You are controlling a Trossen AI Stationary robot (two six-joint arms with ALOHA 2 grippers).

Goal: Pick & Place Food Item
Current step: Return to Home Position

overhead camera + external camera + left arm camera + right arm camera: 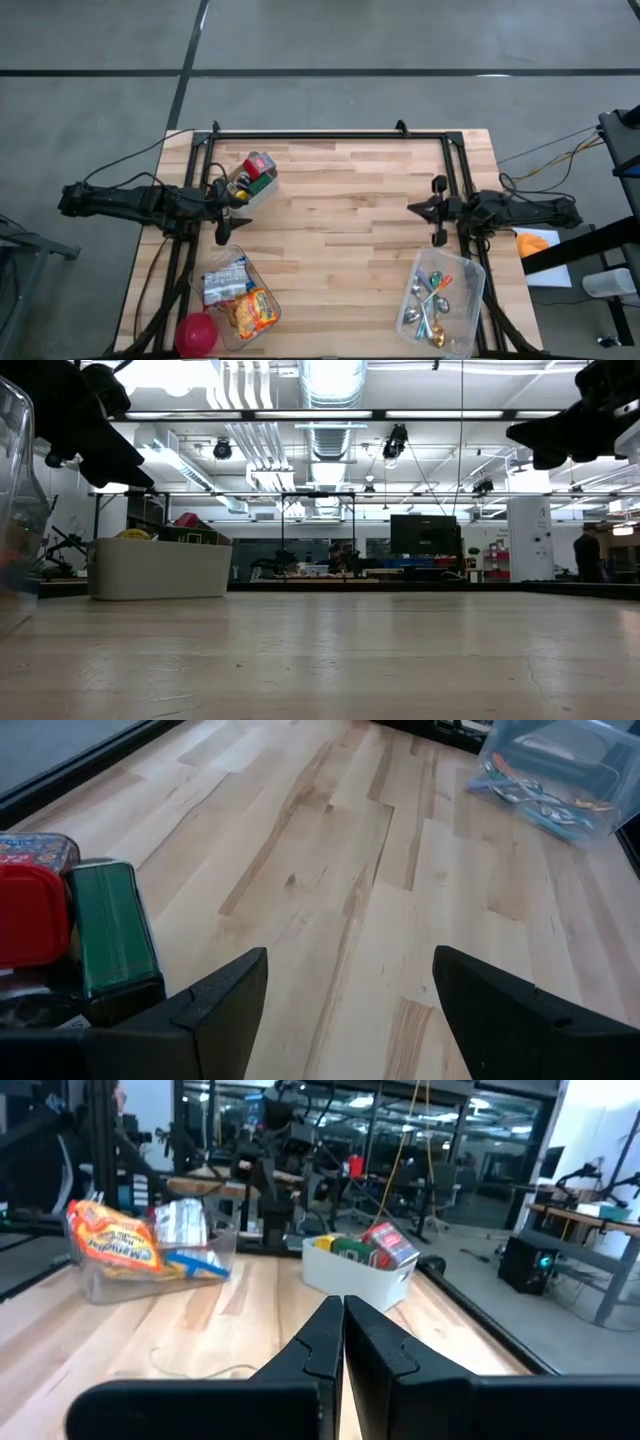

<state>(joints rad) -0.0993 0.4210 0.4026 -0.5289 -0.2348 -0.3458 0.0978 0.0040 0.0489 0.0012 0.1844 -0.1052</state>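
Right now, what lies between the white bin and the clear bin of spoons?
Nothing: in the high view, only bare table separates the white bin from the clear bin.

I cannot read any word or number for sure. The orange packet (112, 1240) in the clear tub (100, 1287), near left on the table, carries dark letters, but they are too blurred to spell. The red can (390, 1240) in the white bin (355, 1287), farther on the left, has a printed label, also unreadable. The green tin (110, 940) shows only thin lines.
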